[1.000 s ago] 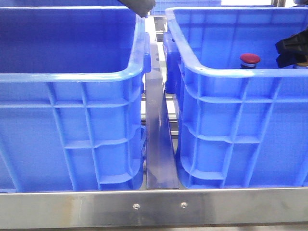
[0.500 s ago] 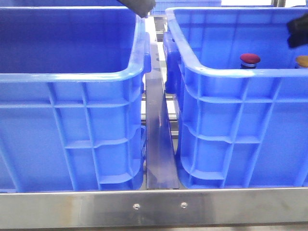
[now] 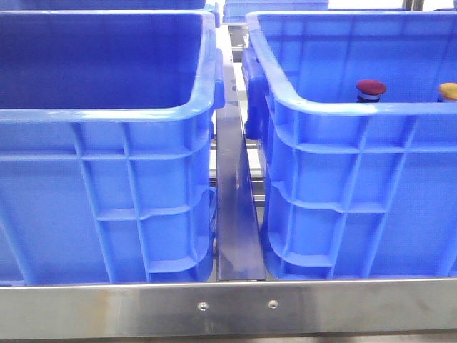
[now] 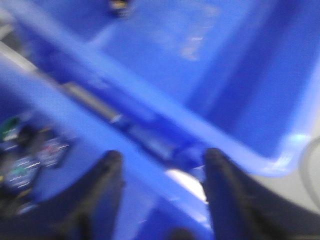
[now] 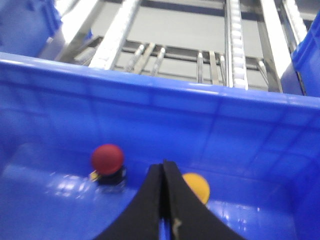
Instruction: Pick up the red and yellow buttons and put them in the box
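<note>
The red button (image 3: pixel 370 88) and the yellow button (image 3: pixel 448 90) stand on the floor of the right blue box (image 3: pixel 335 107), near its far wall. In the right wrist view the red button (image 5: pixel 107 159) stands on its dark collar, and the yellow button (image 5: pixel 197 186) is partly hidden behind the fingers. My right gripper (image 5: pixel 162 166) is shut and empty, hanging above and between the two buttons. My left gripper (image 4: pixel 162 157) is open and empty over a blue box rim; its view is blurred. Neither gripper shows in the front view.
The left blue box (image 3: pixel 107 111) stands beside the right one, with a metal rail (image 3: pixel 234 214) between them. A steel frame bar (image 3: pixel 228 307) runs along the front. Roller tracks (image 5: pixel 235 45) lie beyond the right box. Small dark items (image 4: pixel 30 150) lie in a box under the left gripper.
My right gripper rose away from the yellow button and left the front view, uncovering it. The left arm at the top edge has also left the front view.
</note>
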Action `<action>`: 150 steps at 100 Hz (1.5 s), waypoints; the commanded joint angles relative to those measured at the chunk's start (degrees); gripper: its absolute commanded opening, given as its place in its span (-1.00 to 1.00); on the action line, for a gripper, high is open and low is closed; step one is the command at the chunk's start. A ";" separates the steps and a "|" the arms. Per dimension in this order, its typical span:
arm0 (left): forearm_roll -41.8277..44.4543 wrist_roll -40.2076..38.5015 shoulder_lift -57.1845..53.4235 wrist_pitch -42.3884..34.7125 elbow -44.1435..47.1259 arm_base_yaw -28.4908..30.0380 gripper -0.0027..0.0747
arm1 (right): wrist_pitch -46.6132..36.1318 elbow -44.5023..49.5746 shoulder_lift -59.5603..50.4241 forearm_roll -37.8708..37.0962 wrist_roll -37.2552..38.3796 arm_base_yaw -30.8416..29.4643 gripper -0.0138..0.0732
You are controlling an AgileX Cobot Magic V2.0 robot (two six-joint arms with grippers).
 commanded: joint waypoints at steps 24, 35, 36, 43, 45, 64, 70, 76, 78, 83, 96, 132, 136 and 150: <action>9.75 -8.29 -3.72 -7.31 1.78 5.14 -0.98 | 1.66 11.77 -21.52 1.52 0.11 -0.43 -0.84; 9.61 -8.94 -5.60 -7.92 3.57 10.51 -0.98 | 1.58 15.32 -28.10 1.52 0.11 -0.43 -0.84; 9.61 -8.94 -5.75 -7.92 3.57 10.86 -0.98 | 1.48 15.53 -28.49 1.52 0.11 -0.43 -0.84; 9.61 -8.94 -7.41 -7.92 5.01 14.06 -0.98 | 1.21 17.38 -31.96 1.52 0.11 -0.43 -0.84; 9.61 -8.94 -8.08 -8.04 5.48 15.15 -0.98 | 1.21 17.92 -32.87 1.52 0.11 -0.43 -0.84; 9.61 -9.03 -15.92 -11.45 10.99 23.51 -0.98 | 1.45 21.42 -38.66 1.52 0.11 -0.43 -0.84; 9.61 -9.03 -19.45 -13.56 13.61 25.52 -0.98 | 2.15 22.01 -39.54 1.52 0.11 -0.43 -0.84; 9.61 -9.03 -22.88 -15.40 16.67 27.05 -0.98 | 3.46 22.59 -39.97 1.52 0.11 -0.43 -0.84; 9.61 -9.03 -24.20 -16.05 17.36 27.54 -0.98 | 4.08 22.72 -40.04 1.52 0.11 -0.43 -0.84; 9.61 -9.07 -27.79 -17.72 20.29 28.59 -0.98 | 5.77 22.91 -40.01 1.52 0.11 -0.43 -0.84; 9.61 -9.07 -35.93 -20.16 26.83 30.88 -0.98 | 8.08 22.91 -40.01 1.52 0.11 -0.43 -0.84; 9.61 -9.07 -57.94 -21.58 42.42 36.46 -0.98 | 12.42 22.91 -40.01 1.52 0.11 -0.43 -0.84; 9.61 -9.07 -60.36 -21.81 43.44 36.46 -0.98 | 14.21 22.91 -40.01 1.52 0.11 -0.43 -0.84; 9.61 -9.07 -67.81 -21.90 46.54 36.46 -0.98 | 19.18 22.91 -40.01 1.52 0.11 -0.43 -0.83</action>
